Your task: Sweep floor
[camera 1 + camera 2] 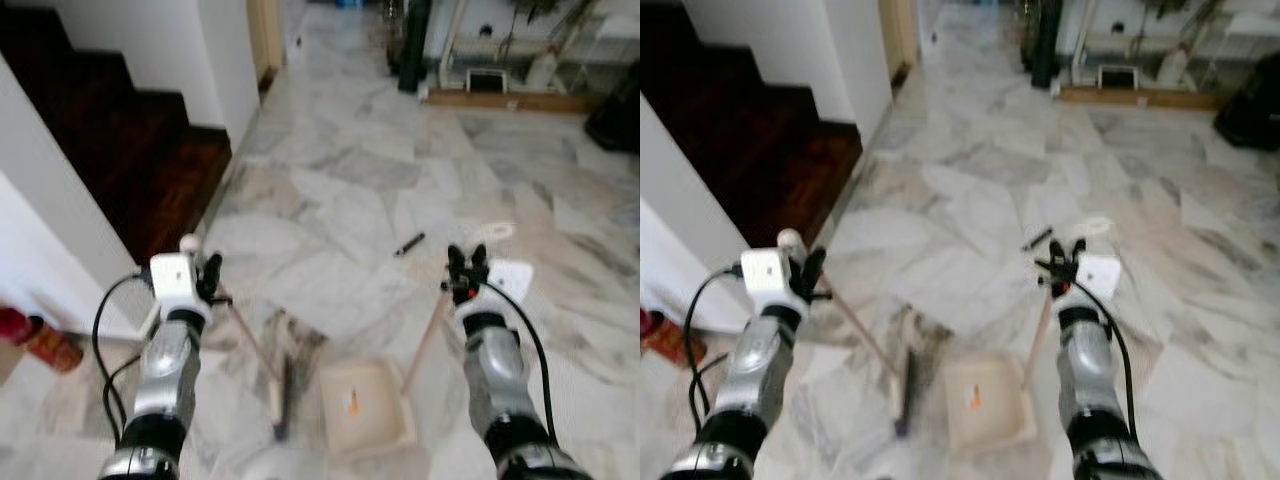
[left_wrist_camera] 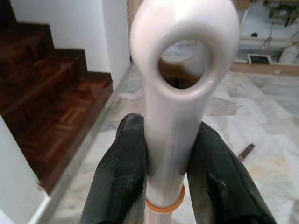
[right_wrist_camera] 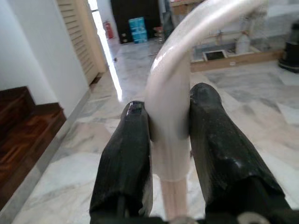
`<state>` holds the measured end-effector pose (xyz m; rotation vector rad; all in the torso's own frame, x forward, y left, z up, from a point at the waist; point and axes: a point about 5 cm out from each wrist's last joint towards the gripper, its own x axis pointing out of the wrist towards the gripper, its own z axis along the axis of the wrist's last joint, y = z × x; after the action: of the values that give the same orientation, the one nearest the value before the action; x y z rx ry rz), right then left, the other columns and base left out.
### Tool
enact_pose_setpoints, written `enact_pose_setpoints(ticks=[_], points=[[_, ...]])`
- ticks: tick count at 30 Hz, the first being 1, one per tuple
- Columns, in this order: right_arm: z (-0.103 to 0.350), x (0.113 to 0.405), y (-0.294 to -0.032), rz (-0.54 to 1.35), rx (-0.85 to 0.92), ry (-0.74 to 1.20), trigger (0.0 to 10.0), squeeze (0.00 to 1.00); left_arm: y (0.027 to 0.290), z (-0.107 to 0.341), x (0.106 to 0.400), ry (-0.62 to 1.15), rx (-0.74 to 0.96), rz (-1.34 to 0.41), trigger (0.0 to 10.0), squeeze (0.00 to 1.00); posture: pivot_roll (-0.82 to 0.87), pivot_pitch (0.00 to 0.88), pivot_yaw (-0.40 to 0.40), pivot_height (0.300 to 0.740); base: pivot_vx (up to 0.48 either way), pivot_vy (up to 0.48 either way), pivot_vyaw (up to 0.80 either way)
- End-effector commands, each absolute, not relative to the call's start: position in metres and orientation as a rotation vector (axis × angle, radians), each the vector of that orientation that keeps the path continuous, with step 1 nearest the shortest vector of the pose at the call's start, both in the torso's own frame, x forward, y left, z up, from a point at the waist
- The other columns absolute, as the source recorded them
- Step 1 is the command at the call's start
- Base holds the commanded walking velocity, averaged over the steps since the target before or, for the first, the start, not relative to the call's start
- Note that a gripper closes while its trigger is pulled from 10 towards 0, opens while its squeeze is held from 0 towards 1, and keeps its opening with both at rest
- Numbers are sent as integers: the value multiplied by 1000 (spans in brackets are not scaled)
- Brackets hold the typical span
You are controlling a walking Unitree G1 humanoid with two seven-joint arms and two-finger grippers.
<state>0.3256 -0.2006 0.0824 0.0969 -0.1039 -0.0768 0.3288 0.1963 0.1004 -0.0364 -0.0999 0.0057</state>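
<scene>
My left gripper (image 1: 210, 278) is shut on the pale broom handle (image 2: 175, 116), whose looped top end stands up between the black fingers (image 2: 121, 172). The broom shaft (image 1: 250, 340) slants down to the broom head (image 1: 281, 400) on the marble floor. My right gripper (image 1: 467, 268) is shut on the curved top of the dustpan handle (image 3: 170, 107). That dustpan shaft (image 1: 425, 340) runs down to the cream dustpan (image 1: 365, 408), which lies flat on the floor with a small orange scrap (image 1: 351, 403) in it. A small dark object (image 1: 409, 244) lies on the floor ahead.
A dark wooden staircase (image 1: 120, 150) rises on the left beside a white wall (image 1: 40, 190). A red object (image 1: 35, 338) sits low at the left edge. Shelving and clutter (image 1: 510, 60) line the far right. Marble floor (image 1: 350, 180) stretches ahead down a corridor.
</scene>
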Motion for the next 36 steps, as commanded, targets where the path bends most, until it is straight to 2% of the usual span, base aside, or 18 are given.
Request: enact_pose_setpoints(ticks=[1, 36], points=[[88, 325, -207, -103, 107, -142, 10000, 0, 189, 109, 332, -141, -44, -12, 10000, 0, 31, 20, 49, 740, 341, 0, 0], [90, 327, -206, -87, 83, -146, 10000, 0, 185, 114, 337, -160, -52, -25, 10000, 0, 24, 0, 48, 740, 370, 0, 0]])
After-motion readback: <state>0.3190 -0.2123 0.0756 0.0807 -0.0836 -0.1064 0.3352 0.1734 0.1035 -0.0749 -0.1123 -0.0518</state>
